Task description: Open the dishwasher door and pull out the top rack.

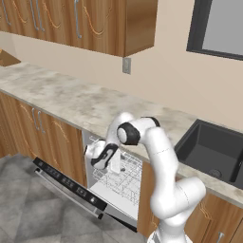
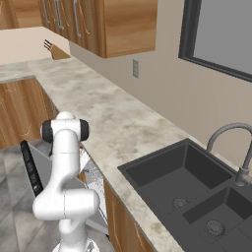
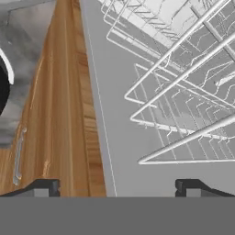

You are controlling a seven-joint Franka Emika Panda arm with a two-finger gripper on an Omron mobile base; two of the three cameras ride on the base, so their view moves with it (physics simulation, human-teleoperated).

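the flat grey metallic dishwasher door (image 1: pixel 71 187), with its black top-edge strip of small white buttons, hangs folded down and out toward the grey tiled floor (image 1: pixel 23 209), so the first half of the task looks done. behind it the shallow white wire top rack (image 1: pixel 124 178) with upright tines shows in the open cavity under the mottled beige stone counter (image 1: pixel 71 102), its front edge still inside, behind the cabinet face. the white arm's two-finger gripper (image 1: pixel 105 159) sits at the upper left corner of the opening, just beside the rack's near wires, and in the hand view its dark fingertips (image 3: pixel 43 187) stand wide apart with nothing between them, so it is open and holding nothing. the same view looks along the grey inner side wall of the dishwasher (image 3: pixel 114 137), with rack wires to one side and the brown wooden cabinet front (image 3: pixel 59 114) to the other. the step in hand looks like the rack pull, about to be gripped. as the rack is not out yet, the next move calls for setting the fingers over a front wire, closing, and drawing straight outward along the rails, keeping clear of the lowered door.
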